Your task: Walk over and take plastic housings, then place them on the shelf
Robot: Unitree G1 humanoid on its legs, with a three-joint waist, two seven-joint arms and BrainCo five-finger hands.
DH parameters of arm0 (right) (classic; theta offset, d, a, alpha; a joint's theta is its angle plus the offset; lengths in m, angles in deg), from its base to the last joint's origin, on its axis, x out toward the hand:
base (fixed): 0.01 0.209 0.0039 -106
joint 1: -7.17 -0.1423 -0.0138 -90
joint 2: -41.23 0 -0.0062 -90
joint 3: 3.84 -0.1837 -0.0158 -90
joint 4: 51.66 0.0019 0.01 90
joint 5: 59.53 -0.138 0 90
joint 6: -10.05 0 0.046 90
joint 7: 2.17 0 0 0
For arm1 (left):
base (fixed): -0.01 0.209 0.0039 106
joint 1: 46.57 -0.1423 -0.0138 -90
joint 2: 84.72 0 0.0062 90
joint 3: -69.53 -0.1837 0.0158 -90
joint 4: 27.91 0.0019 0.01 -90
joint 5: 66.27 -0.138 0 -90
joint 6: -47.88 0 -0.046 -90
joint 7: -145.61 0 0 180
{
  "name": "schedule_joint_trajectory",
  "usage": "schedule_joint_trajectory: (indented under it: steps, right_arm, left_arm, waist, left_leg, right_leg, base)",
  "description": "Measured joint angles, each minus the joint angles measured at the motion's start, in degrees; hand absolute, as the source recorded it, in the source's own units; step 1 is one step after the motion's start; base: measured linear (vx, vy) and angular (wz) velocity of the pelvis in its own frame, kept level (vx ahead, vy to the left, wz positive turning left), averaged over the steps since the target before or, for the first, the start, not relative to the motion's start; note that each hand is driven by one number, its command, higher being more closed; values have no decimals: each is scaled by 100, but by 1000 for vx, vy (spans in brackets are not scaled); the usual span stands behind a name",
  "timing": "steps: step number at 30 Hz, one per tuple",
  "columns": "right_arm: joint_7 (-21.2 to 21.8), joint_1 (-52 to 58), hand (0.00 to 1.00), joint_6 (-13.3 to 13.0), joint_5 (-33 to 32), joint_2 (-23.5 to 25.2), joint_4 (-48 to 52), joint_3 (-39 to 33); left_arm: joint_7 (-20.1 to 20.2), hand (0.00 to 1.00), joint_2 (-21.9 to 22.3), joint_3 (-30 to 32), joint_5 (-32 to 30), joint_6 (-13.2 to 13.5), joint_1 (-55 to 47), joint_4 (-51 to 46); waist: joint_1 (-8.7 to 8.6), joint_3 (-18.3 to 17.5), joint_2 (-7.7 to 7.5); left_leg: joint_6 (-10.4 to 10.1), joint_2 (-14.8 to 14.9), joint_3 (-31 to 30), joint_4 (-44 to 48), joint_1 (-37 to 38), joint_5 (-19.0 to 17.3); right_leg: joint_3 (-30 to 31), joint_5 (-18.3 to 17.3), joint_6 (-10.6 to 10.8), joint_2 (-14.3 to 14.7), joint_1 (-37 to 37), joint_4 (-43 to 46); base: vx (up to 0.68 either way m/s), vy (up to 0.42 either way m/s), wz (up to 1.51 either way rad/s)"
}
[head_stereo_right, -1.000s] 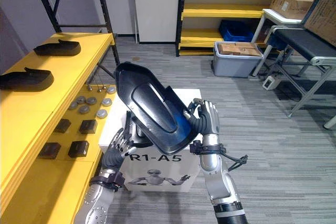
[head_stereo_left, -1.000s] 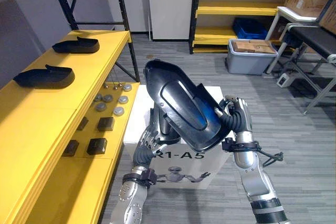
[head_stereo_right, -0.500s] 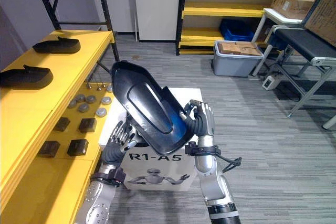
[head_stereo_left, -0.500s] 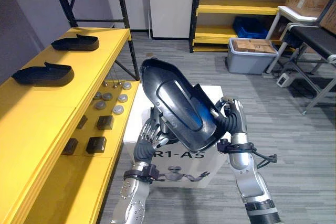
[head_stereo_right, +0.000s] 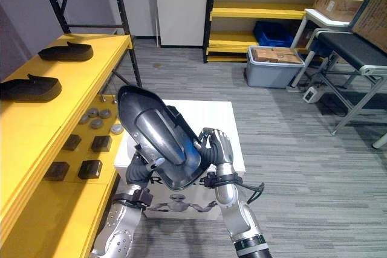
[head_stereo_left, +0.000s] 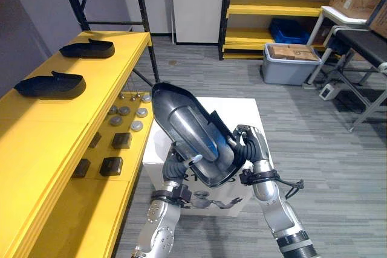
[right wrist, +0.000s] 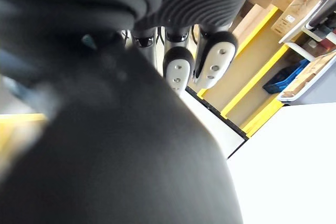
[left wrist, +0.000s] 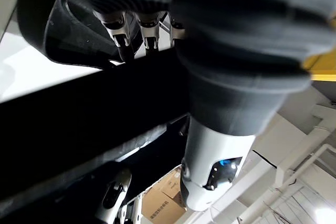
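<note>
I hold a big glossy black plastic housing tilted above a white box, between both hands. My left hand grips its lower left side from beneath, thumb over the rim; in the left wrist view its fingers curl onto the dark shell. At the housing's right edge my right hand has its fingers curled round the rim. Two more black housings lie on the top yellow shelf to my left.
Small dark blocks and grey discs sit on the lower yellow shelf board. A grey bin with cardboard, a blue crate, yellow racks and a metal-legged table stand further back right on grey carpet.
The housing has come down and to the left, lying flatter over the box. My left hand has risen from below and closed on its underside; the right hand sank with it.
</note>
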Motion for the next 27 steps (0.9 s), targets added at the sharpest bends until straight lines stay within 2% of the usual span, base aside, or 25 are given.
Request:
schedule_joint_trajectory:
  steps: [8, 9, 14, 16, 17, 22, 27]
  right_arm:
    - [-215, 10, 100, 3, -152, -63, 6, 251]
    - [-260, 21, 0, 3, -201, -61, 16, 320]
    - [-215, 76, 0, -10, -678, -41, 278, 640]
    - [-51, 217, 0, -111, -1199, -25, 377, 710]
    - [-33, 221, 0, -118, -1235, -25, 377, 721]
    - [432, 280, 0, -260, -2492, -5, 396, 654]
    - [1085, 632, 0, -333, -3629, -4, 875, 33]
  left_arm:
    - [-520, 100, -107, -183, 0, 36, 237, 489]
    - [-633, 100, -141, -181, 0, 36, 253, 498]
    - [-746, 100, -212, -187, -46, 29, 259, 532]
    - [-751, 100, -232, -149, -294, 6, 268, 532]
    - [-752, 100, -229, -127, -325, -9, 268, 532]
    - [-758, 100, -171, 131, -939, -72, 293, 470]
    - [-620, 100, -69, 406, -1407, -128, 294, 196]
  waist:
    - [-8, -2, -1]
    - [-10, -2, -1]
    - [-10, -4, -4]
    - [-5, -8, -11]
    - [-9, -8, -11]
    - [-30, -12, -17]
    - [-1, -12, -17]
  left_leg:
    - [-3, 22, 18, 2, -4, 1]
    - [-3, 26, 21, 2, -4, 1]
    - [-5, 35, 36, 3, -1, 0]
    - [-6, 23, 46, 3, 4, -1]
    - [-6, 20, 49, 3, 6, -1]
    - [-6, 13, 56, 2, 34, -1]
    - [-6, 4, 46, 1, 69, -1]
  right_leg:
    - [24, 7, -11, 24, -3, -1]
    - [27, 9, -14, 29, -4, -1]
    - [42, 11, -17, 42, -7, -1]
    - [46, 11, -17, 42, -8, 0]
    - [48, 11, -17, 41, -8, 0]
    - [55, 10, -17, 52, 1, 15]
    - [43, 8, -14, 46, 31, 22]
  base:
    - [0, 0, 0]
    - [0, 0, 0]
    - [0, 0, 0]
    - [0, 0, 0]
    - [0, 0, 0]
    - [0, 0, 0]
    - [0, 0, 0]
